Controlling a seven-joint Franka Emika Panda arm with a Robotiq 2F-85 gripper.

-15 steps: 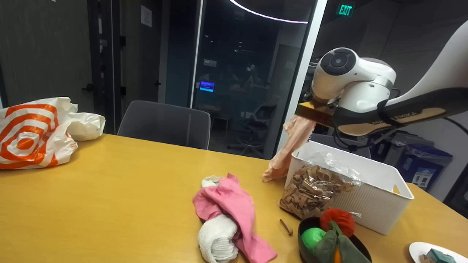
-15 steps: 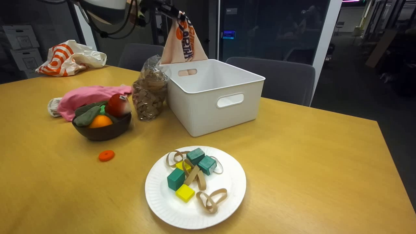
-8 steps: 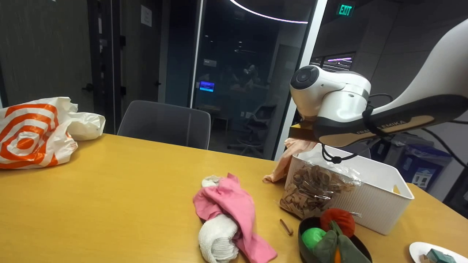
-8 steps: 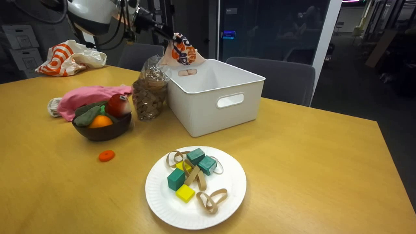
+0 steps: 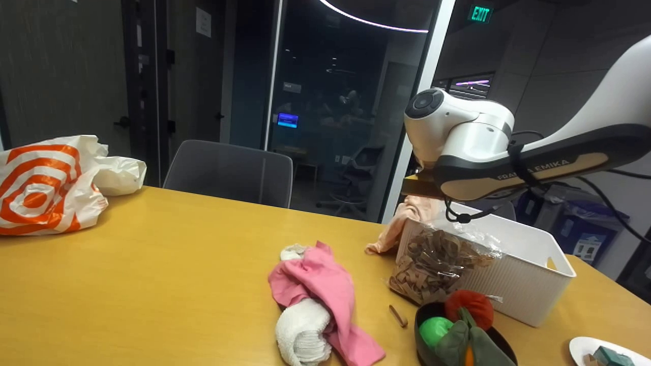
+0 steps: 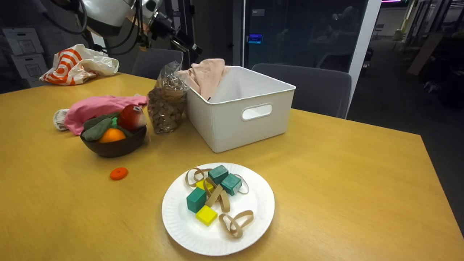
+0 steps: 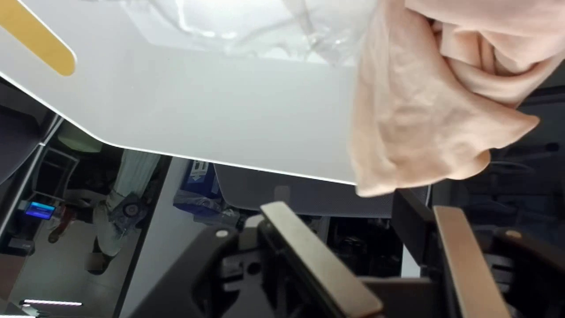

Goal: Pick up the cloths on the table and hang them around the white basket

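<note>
The cream-tan cloth [image 6: 208,78] drapes over one end wall of the white basket [image 6: 250,127], partly inside and partly hanging outside down to the table [image 5: 152,274]. Just above it, in an exterior view, is my gripper [image 6: 195,50], with a small gap to the fabric. In the wrist view its fingers [image 7: 318,260] stand apart with nothing between them, and the cream-tan cloth [image 7: 423,115] lies beyond their tips. On the table, the pink cloth [image 5: 325,284] lies crumpled over the white sock-like cloth [image 5: 304,330], which is partly covered.
A clear bag of brown strips [image 5: 437,264] leans against the basket. Beside it stands a dark bowl [image 6: 114,148] of toy produce. A white plate [image 6: 257,217] holds blocks and bands near an orange disc [image 6: 119,173]. A white-and-orange bag [image 5: 56,188] lies farther off.
My gripper has come down towards the basket with the cream-tan cloth and let it go, its jaws now apart. The cloth's raised top has dropped over the wall into the basket.
</note>
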